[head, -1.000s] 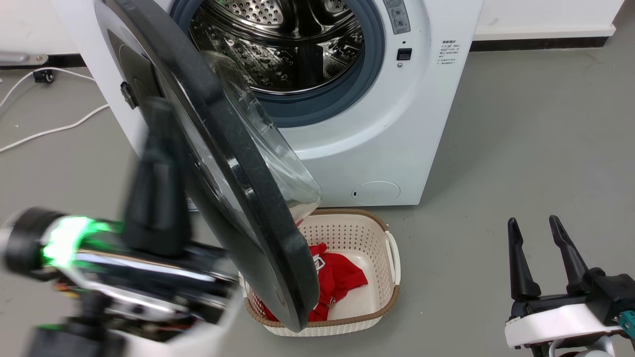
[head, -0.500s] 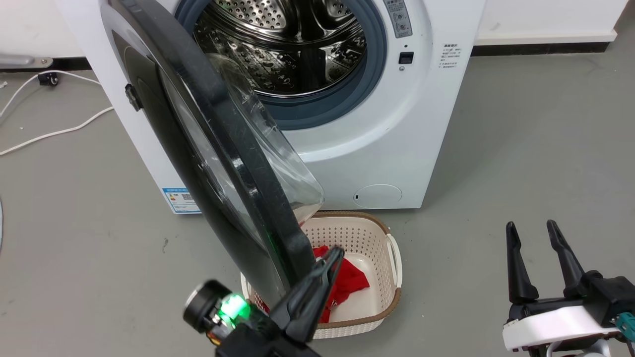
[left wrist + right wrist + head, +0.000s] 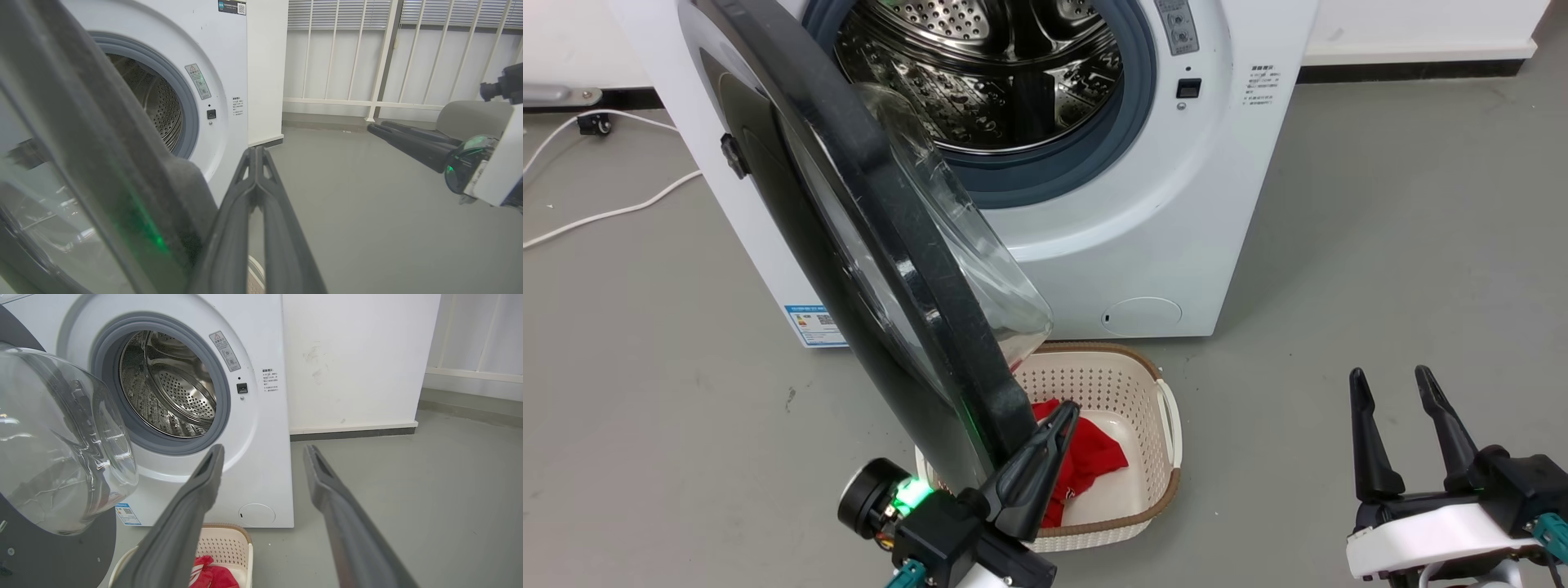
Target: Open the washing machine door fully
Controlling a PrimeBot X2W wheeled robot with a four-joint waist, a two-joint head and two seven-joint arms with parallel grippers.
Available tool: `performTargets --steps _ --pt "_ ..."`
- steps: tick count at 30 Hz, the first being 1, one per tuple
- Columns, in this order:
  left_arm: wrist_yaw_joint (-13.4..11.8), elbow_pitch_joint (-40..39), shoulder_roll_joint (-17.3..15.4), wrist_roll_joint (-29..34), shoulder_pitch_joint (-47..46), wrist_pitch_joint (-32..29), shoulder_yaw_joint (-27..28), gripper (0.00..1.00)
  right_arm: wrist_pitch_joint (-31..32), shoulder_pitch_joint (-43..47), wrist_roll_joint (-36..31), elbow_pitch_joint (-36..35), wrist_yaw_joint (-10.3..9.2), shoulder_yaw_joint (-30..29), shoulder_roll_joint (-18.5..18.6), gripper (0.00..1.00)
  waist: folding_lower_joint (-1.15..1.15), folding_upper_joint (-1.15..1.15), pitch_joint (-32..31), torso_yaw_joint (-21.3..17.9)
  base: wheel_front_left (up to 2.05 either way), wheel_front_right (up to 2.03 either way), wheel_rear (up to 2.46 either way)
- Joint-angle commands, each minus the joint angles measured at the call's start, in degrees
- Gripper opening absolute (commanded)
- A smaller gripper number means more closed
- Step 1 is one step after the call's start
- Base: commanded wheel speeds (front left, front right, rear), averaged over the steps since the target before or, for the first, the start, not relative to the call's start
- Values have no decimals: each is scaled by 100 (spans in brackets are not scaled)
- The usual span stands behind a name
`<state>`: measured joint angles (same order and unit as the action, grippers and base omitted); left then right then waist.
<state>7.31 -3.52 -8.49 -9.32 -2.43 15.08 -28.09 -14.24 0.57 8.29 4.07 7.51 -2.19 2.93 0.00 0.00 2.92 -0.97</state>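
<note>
Head view: the washing machine door (image 3: 911,269), a glossy black disc with a clear glass bowl bulging toward the drum, stands swung half out from the washing machine (image 3: 1160,212). The left gripper (image 3: 1062,411) has its fingers pressed together beside the door's rim; the right gripper (image 3: 1390,377) has its fingers spread wide.

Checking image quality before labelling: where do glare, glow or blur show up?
Head view: sharp, bright reflections in the steel drum. Left wrist view: green glow on the washing machine door rim, which is softly blurred up close. Right wrist view: pale highlights on the door's glass bowl.
</note>
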Motion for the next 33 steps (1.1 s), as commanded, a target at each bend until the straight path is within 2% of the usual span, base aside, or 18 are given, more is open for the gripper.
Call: performTargets --steps 1,9,15,33 --pt "-43 51 32 4 -105 11 85 0 4 -21 32 -16 -4 3 -13 100 0 0 28 -17 0 0 0" --pt "-111 60 45 16 -127 7 349 0 19 -45 101 -25 -4 -16 -13 100 0 0 105 1 0 0 0" --pt "-138 -100 68 115 66 6 355 0 50 -65 146 -15 -4 -26 -13 100 0 0 186 159 0 0 0" --pt "-315 -460 136 242 718 -4 362 0 305 -13 63 -169 -4 -60 -11 100 0 0 270 1101 0 0 0"
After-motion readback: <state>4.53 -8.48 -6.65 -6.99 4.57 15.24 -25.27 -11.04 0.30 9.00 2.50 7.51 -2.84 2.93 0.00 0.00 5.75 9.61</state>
